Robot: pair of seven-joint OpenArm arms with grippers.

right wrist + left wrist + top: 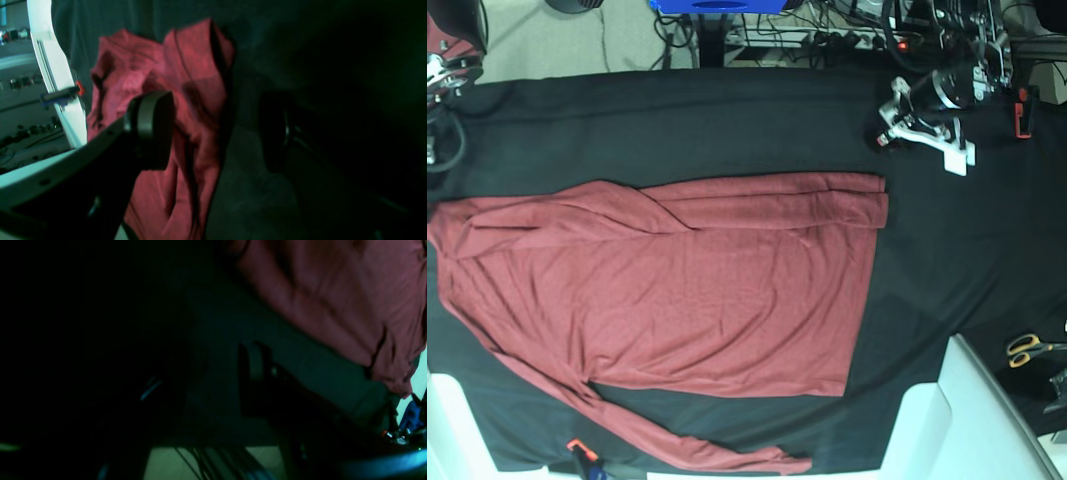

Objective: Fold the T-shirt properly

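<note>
The rust-red T-shirt point(697, 290) lies spread on the black table cloth point(957, 250). One long sleeve is folded along its top edge, and the other sleeve point(677, 440) trails toward the front edge. In the right wrist view my right gripper point(213, 133) is open just above a rumpled part of the T-shirt point(196, 83). One of its fingers point(151, 130) is over the fabric, the other over bare cloth. The left wrist view is very dark. Both dark fingers point(255, 365) of my left gripper show faintly there, with the T-shirt point(333, 300) off to its upper right.
Scissors point(1030, 347) lie at the right edge. A white fixture point(927, 125) and a red part point(1024, 110) stand at the back right. A blue and orange clamp point(579, 456) sits at the front left edge. White arm covers point(972, 400) fill the front right corner.
</note>
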